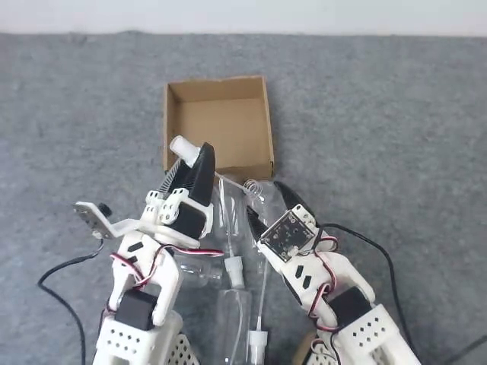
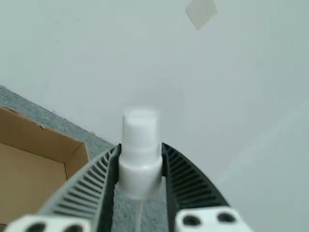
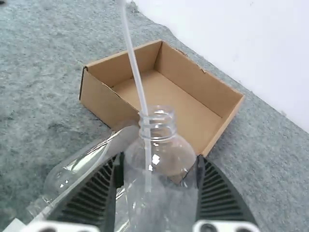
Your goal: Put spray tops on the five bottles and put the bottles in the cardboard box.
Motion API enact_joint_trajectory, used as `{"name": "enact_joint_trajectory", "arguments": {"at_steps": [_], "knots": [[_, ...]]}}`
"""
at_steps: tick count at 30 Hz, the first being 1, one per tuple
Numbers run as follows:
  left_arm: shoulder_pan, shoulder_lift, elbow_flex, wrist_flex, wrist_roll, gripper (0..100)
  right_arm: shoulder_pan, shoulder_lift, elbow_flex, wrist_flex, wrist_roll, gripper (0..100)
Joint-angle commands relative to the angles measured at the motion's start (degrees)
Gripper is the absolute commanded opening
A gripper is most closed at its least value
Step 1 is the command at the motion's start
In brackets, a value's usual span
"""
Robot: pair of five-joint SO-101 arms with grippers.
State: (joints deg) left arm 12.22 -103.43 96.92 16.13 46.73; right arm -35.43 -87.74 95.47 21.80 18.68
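Observation:
My left gripper [image 1: 195, 158] [image 2: 140, 157] is shut on a white spray top [image 1: 183, 147] [image 2: 141, 145], held up over the near edge of the cardboard box [image 1: 219, 122]. The top's thin tube [image 3: 134, 72] slants down into the open neck of a clear bottle [image 1: 256, 199] [image 3: 159, 154]. My right gripper [image 1: 265, 200] [image 3: 159, 164] is shut on that bottle's shoulder, just in front of the open box [image 3: 193, 104].
Several more clear bottles lie on the grey carpet between the arms [image 1: 199, 268] [image 1: 232, 315], one beside the held bottle [image 3: 79, 169]. Two of them show white spray tops [image 1: 234, 270] [image 1: 259, 338]. A white wall runs behind the box.

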Motion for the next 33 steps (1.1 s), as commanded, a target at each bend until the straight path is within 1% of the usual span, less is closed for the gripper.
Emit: {"name": "enact_joint_trajectory", "arguments": {"at_steps": [1, 3, 9, 14, 20, 25, 28, 33], "knots": [[0.5, -1.0, -0.5, -1.1, -0.9, 1, -0.1, -1.2, 0.3, -0.9, 0.4, 9.0], [0.6, -1.1, -0.5, 0.1, -0.9, 1, -0.1, -1.2, 0.3, -0.9, 0.4, 9.0], [5.4, -1.1, -0.5, 2.5, -1.0, 1, -0.1, -1.2, 0.7, -0.9, 0.4, 9.0], [7.6, -1.1, -0.5, 4.6, -1.0, 1, -0.1, -1.2, 0.7, -0.9, 0.4, 9.0], [7.6, -1.1, -0.5, 5.7, -1.1, 1, 0.2, -1.2, 0.8, -0.9, 0.4, 9.0], [7.7, -1.1, -0.4, 6.2, -1.2, 1, 2.9, -1.2, 0.8, -1.4, 0.4, 9.0], [8.1, -1.1, -0.4, 6.2, -4.2, 1, 2.5, -1.2, 0.8, -1.0, 0.4, 9.0], [12.4, -1.0, -0.4, 9.0, -6.9, 1, 2.5, -1.2, 0.8, -1.0, 0.4, 9.0]]}}
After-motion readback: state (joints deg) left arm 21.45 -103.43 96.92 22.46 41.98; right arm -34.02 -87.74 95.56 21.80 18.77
